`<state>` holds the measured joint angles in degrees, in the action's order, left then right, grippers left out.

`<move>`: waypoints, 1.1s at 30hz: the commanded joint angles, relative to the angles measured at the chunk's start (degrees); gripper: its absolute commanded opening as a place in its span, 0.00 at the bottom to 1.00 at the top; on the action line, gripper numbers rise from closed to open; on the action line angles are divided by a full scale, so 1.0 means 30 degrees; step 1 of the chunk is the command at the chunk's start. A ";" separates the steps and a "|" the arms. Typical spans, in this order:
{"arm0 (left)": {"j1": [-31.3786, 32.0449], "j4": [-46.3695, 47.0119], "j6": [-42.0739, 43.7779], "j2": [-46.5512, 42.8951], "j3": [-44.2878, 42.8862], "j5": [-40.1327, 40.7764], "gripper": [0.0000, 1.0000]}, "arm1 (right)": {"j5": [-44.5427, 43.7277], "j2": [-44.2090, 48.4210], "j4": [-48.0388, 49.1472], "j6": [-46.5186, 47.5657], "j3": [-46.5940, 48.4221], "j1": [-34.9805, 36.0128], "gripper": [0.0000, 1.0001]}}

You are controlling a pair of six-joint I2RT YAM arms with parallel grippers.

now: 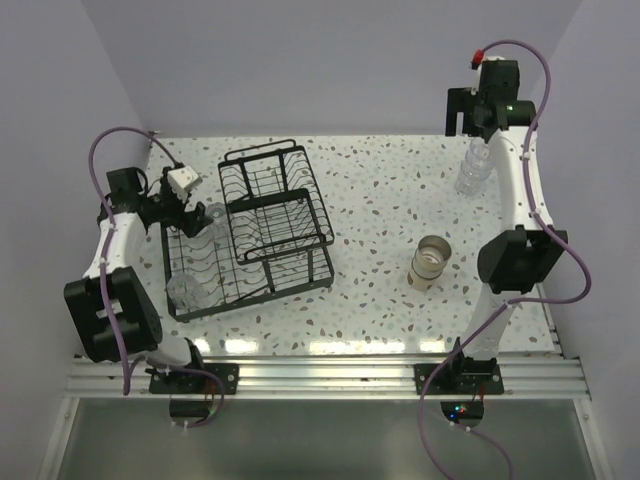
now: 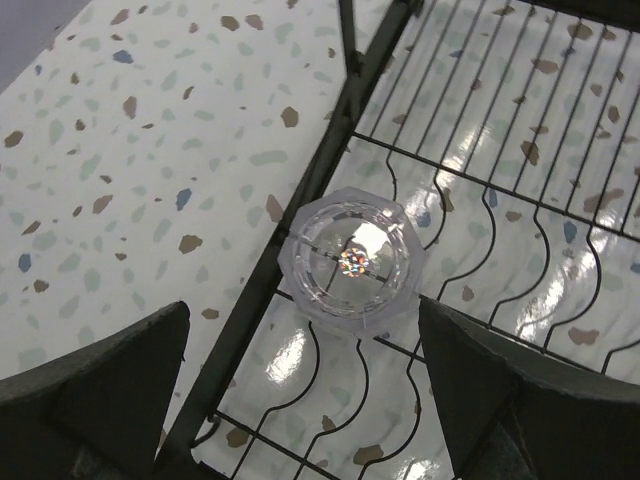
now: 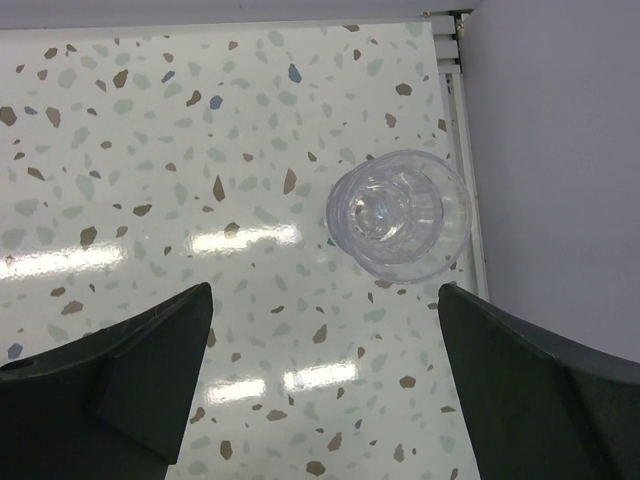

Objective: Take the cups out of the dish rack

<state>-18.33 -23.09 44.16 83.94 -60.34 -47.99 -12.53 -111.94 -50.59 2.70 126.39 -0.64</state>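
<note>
The black wire dish rack (image 1: 252,297) sits left of centre, and its edge wire also shows in the left wrist view (image 2: 300,200). One clear cup (image 1: 209,221) stands upside down in its left side, seen from above in the left wrist view (image 2: 350,264). My left gripper (image 1: 188,212) hovers open and empty above that cup (image 2: 303,308). A second clear cup (image 1: 185,290) stands in the rack's near-left corner. A tan cup (image 1: 430,262) stands on the table at the right. My right gripper (image 1: 480,128) is open and empty (image 3: 325,290), high above clear cups (image 1: 473,170) on the table (image 3: 400,213).
The clear cups at the far right stand close to the table's right edge rail (image 3: 462,150) and the side wall (image 1: 600,150). The rack's smaller slotted tier (image 1: 270,185) rises at the back. Speckled tabletop (image 1: 380,200) lies between the rack and the tan cup.
</note>
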 commanded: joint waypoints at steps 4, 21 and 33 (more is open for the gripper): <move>0.0131 -0.4431 0.8567 0.2073 -0.1332 -0.4015 1.00 | -0.0392 0.1601 0.0691 0.0595 -0.0498 0.0068 0.98; 0.1187 -0.2441 0.8864 0.4568 -0.1657 -0.2432 1.00 | -0.1944 0.1746 0.0221 0.1561 -0.0351 0.0918 0.98; 0.1480 -0.1765 0.7633 0.5095 -0.1920 -0.2608 0.70 | -0.2266 0.1454 0.0251 0.1883 -0.0030 0.0948 0.98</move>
<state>-14.41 -30.57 66.83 98.70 -64.93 -54.68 -17.56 -109.86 -50.57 6.94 124.68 1.93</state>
